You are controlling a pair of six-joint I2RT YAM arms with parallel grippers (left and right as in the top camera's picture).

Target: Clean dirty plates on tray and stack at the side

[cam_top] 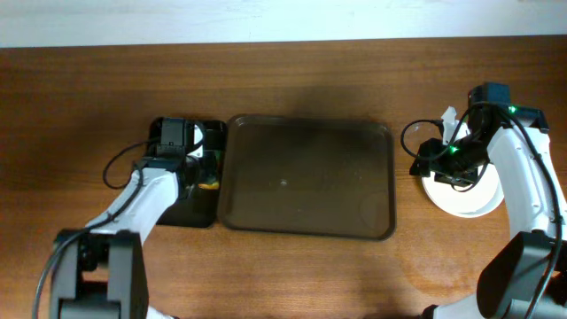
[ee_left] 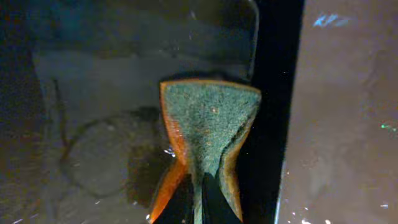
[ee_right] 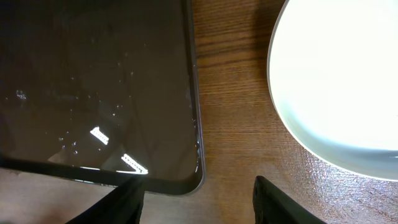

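Our left pincer [ee_left: 198, 200] pinches the sponge [ee_left: 211, 124] tight, while our right pincer [ee_right: 199, 200] gapes empty between tray [ee_right: 93, 74] and plate [ee_right: 336, 74].

Both arms have white tubular links between black joint housings. A thin black cable [cam_top: 110, 165] loops beside the left arm [cam_top: 146, 197]; green lights [cam_top: 454, 149] glow on the right arm [cam_top: 523, 168], whose fingers [ee_right: 281, 204] are matte black.

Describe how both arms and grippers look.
The left arm and right arm have white links and black joints. A black cable loops beside each. The left gripper and right gripper are black. A green light glows near the right one.
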